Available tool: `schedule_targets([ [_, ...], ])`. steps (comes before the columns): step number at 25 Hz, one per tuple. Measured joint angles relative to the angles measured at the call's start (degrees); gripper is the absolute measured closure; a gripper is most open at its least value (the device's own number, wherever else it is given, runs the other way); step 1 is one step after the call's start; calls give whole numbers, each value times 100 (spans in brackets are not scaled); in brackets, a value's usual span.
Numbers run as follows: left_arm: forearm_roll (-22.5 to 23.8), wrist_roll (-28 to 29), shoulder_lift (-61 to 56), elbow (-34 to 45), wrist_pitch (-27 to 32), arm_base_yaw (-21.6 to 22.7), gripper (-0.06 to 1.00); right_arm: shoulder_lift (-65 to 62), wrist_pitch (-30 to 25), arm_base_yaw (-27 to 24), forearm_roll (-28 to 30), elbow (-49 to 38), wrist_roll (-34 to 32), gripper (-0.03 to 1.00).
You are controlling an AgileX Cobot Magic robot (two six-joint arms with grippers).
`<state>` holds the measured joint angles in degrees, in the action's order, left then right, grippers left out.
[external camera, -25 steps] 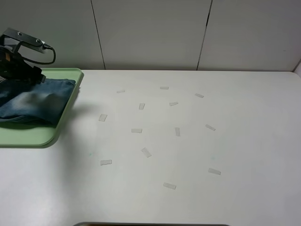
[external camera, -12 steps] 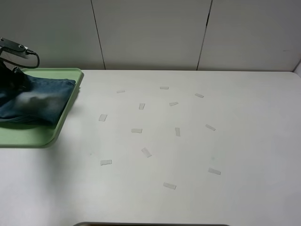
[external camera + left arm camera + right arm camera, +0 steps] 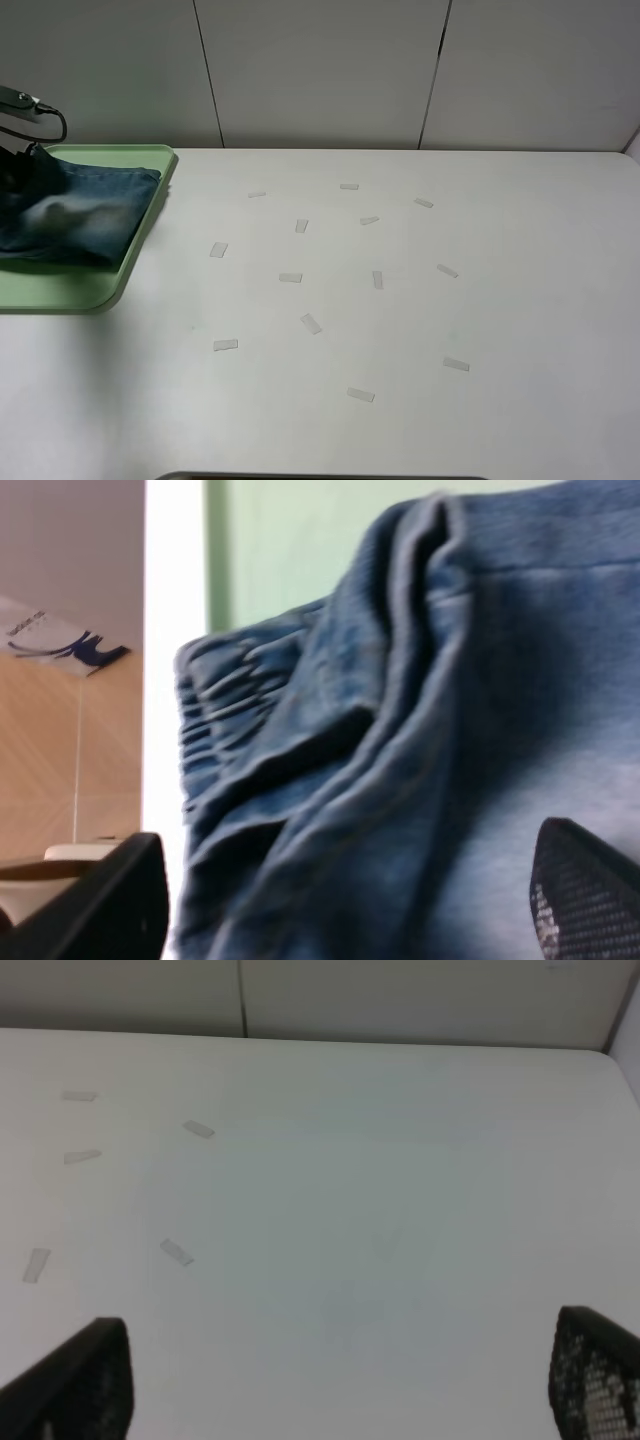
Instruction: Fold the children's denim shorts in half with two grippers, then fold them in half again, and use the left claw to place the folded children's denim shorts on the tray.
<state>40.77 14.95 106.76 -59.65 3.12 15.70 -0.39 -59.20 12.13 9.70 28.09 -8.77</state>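
The left gripper [image 3: 15, 150] has drawn back, apparently leaving the shorts [image 3: 70, 210] behind.

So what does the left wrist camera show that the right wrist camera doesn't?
Only the left wrist view shows the folded denim shorts close up, gathered waistband visible, lying on the green tray, with the left gripper spread wide over them. Only the right wrist view shows bare white table with small tape strips, under the open right gripper. Both show black fingertips at the frame's edges, holding nothing.
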Motion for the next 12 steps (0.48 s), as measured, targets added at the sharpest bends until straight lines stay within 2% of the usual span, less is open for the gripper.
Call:
schedule_targets([
  [4,0,0,0,0,-162,222,21,0,0,0,0,0,0,34],
  [9,0,0,46,0,-1237,498,21,0,0,0,0,0,0,34],
  [12,0,-48,315,-43,-1541,554,21,0,0,0,0,0,0,34],
])
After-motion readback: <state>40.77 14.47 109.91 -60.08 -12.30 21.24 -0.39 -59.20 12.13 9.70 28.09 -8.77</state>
